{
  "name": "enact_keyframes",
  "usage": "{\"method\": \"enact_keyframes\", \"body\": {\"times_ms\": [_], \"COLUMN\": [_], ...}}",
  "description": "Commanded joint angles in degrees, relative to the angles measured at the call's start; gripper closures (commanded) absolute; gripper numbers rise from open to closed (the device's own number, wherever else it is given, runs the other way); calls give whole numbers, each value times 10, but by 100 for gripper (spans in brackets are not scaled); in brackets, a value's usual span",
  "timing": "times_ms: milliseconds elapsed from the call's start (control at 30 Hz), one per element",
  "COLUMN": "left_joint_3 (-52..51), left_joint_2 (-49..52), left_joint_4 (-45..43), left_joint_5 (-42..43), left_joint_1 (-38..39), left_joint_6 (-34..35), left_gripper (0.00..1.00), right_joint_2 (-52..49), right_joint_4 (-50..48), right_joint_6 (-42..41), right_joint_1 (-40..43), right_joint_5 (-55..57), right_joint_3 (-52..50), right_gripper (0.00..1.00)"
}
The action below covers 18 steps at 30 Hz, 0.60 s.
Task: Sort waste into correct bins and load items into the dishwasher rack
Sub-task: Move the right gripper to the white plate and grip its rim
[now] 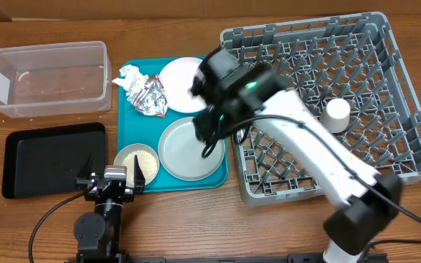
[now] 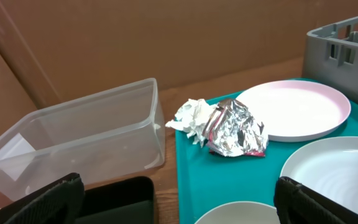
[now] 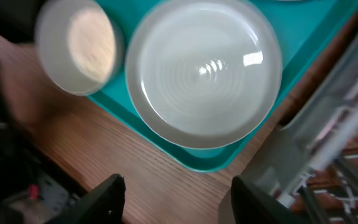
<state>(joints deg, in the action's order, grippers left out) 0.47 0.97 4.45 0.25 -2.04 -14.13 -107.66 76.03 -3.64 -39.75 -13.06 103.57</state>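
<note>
My right gripper is open and empty, held above the pale grey-blue plate on the teal tray. A small pale bowl with white rice-like grains sits left of that plate. The white plate, crumpled napkin and foil wrapper lie at the tray's far end. A white cup stands in the grey rack. My left gripper is open and empty at the table's front. Spoon and fork are out of view.
The clear tub stands at the back left, the black tray in front of it. The teal tray lies between these and the rack, whose corner shows in the right wrist view.
</note>
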Motion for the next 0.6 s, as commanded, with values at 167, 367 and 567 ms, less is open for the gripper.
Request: {"method": "enact_keyframes", "body": {"times_ms": [167,367,567], "left_joint_3": [-1,-1,-1], "left_joint_2": [-2,-2,-2], "left_joint_4": [0,0,0], "left_joint_5": [2,2,2], "left_joint_1": [-6,-6,-6], "left_joint_6": [-5,-5,-5], "left_gripper": [0,0,0], "right_joint_2": [-16,-17,-39], "right_joint_4": [-61,-135,-200], "right_joint_6": [138,211,223], "right_joint_1": [-51,-105,-134], "right_joint_5": [15,40,55], "right_joint_3": [-127,-173,-174], "right_gripper": [45,45,44]}}
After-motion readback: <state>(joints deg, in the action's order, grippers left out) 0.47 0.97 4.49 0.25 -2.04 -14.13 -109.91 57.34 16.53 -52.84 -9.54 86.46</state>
